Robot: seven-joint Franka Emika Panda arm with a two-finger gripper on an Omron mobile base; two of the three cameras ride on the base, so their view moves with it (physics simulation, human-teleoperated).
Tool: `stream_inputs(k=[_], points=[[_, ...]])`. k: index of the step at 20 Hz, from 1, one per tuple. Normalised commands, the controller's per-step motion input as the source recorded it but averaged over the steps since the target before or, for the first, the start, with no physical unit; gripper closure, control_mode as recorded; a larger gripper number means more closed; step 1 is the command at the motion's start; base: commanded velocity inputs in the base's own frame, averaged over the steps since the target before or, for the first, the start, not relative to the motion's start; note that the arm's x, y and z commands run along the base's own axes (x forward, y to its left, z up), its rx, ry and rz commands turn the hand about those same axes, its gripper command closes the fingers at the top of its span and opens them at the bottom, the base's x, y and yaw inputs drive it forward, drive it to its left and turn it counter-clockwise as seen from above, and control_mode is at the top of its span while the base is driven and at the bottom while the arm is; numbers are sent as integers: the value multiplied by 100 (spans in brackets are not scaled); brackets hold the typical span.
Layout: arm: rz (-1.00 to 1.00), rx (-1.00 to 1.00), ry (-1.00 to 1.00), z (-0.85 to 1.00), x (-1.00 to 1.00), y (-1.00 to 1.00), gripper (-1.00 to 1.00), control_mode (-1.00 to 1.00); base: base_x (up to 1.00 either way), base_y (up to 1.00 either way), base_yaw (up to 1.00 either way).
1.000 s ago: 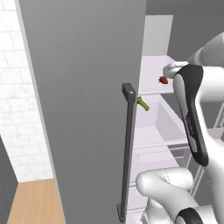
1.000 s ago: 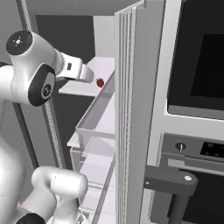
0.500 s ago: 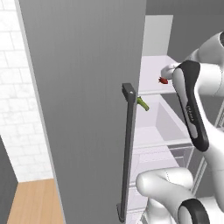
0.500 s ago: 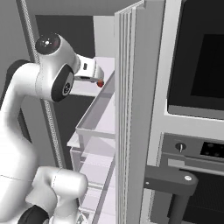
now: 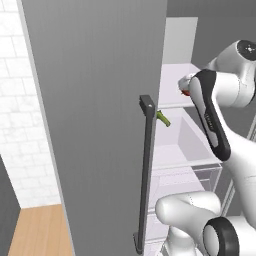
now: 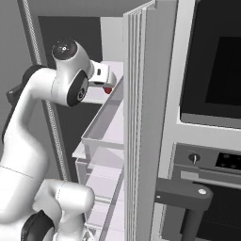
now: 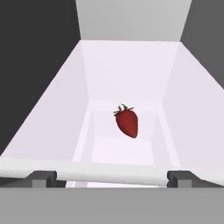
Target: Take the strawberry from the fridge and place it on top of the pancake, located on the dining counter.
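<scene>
The strawberry lies on the fridge shelf, ahead of the wide-apart jaws.

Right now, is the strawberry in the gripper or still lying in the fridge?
Still in the fridge: the strawberry lies on the white shelf, ahead of the open gripper.

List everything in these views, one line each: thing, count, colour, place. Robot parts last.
strawberry: one, red with a green top, on a white fridge shelf, ahead of the hand camera.
slim vegetable: one, green, at the edge of a lower fridge shelf, beside a door handle.
fridge: one, grey, doors swung open, white shelves inside.
door handles: two, dark vertical bars, one on each fridge door.
wall oven: one, black-fronted, right of the fridge.
gripper: one, jaws open, short of the strawberry, holding nothing.
</scene>
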Motion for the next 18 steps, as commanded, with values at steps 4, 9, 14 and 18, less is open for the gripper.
stream_inputs(k=[4, 9, 14, 18], points=[[0, 0, 0, -11, 43, 0, -100, -100, 0, 0, 0], [0, -1, 2, -1, 29, -11, -100, -100, 0, 0, 0], [0, -1, 2, -14, 27, -21, -100, -100, 0, 0, 0], [0, -3, 4, -26, 32, -4, -100, -100, 0, 0, 0]])
